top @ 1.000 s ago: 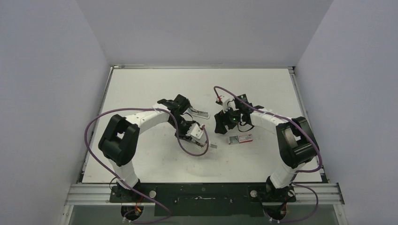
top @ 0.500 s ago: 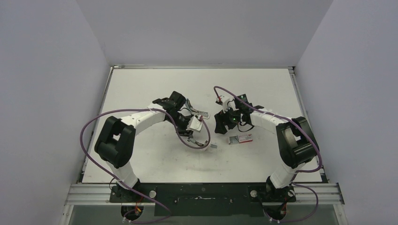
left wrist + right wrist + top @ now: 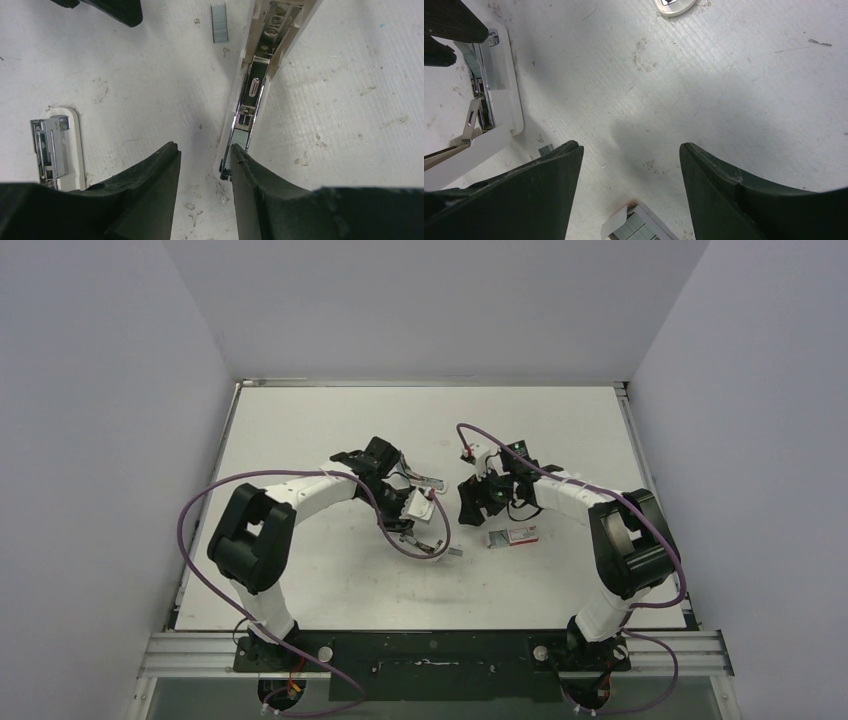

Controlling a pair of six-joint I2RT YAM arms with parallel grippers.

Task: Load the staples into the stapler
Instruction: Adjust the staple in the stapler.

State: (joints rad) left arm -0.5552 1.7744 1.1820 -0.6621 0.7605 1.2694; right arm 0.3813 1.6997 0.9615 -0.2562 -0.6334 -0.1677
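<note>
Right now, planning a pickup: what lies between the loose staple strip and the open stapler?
Only a narrow stretch of bare table, in the left wrist view, separates the staple strip from the stapler.

stapler far end: chopped off by frame edge ahead of left end effector | near tip: tucked behind its finger | staple box: mostly cut off just under right end effector | loose staples: tiny speck from overhead lol

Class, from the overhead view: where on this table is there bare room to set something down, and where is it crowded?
Bare table: the far strip between back wall and stapler; the near strip between staple box and front rail. Crowded: the middle, around left gripper and right gripper.
</note>
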